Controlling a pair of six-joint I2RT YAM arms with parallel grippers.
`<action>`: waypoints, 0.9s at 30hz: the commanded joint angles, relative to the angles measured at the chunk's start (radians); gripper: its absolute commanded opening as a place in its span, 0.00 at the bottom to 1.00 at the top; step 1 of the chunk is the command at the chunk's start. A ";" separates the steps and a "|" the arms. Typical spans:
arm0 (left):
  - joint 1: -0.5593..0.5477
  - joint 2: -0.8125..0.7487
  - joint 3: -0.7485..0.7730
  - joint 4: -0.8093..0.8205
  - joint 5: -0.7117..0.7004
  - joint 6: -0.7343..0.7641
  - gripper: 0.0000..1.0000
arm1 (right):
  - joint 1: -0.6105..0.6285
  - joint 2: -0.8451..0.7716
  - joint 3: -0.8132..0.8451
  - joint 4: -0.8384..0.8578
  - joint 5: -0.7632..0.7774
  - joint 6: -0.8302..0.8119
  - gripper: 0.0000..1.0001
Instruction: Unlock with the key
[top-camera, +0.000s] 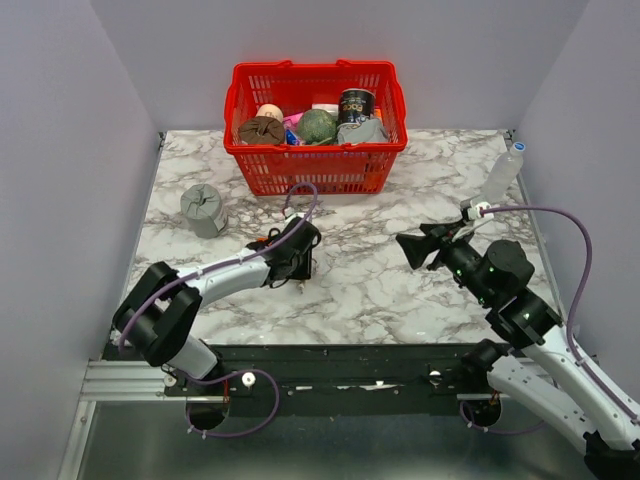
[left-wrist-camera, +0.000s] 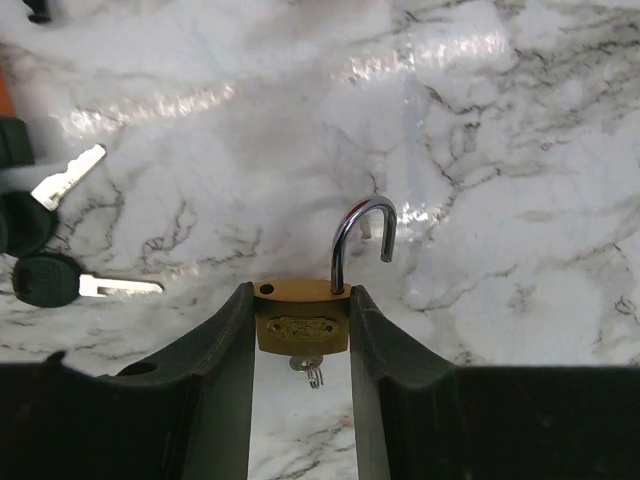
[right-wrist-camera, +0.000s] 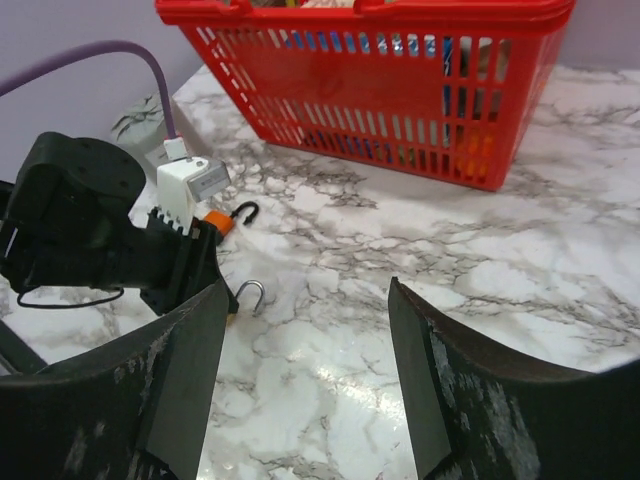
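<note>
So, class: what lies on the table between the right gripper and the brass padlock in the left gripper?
Nothing: bare marble table separates the right gripper from the brass padlock clamped in the left gripper, as the top view shows.

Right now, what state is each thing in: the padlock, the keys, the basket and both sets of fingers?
left fingers: closed on the brass padlock.
brass padlock: shackle swung open, body upright between the fingers.
right fingers: open, holding nothing.
black-headed keys: two, lying flat on the table, not held.
red basket: upright, full.
</note>
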 joint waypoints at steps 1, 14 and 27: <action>0.036 0.067 0.095 -0.024 -0.063 0.058 0.00 | -0.002 -0.035 -0.025 -0.070 0.096 -0.036 0.74; 0.148 0.266 0.262 -0.040 -0.045 0.164 0.00 | -0.002 -0.040 -0.050 -0.078 0.124 -0.052 0.74; 0.182 0.339 0.296 -0.077 -0.058 0.156 0.00 | -0.002 -0.030 -0.059 -0.076 0.145 -0.059 0.76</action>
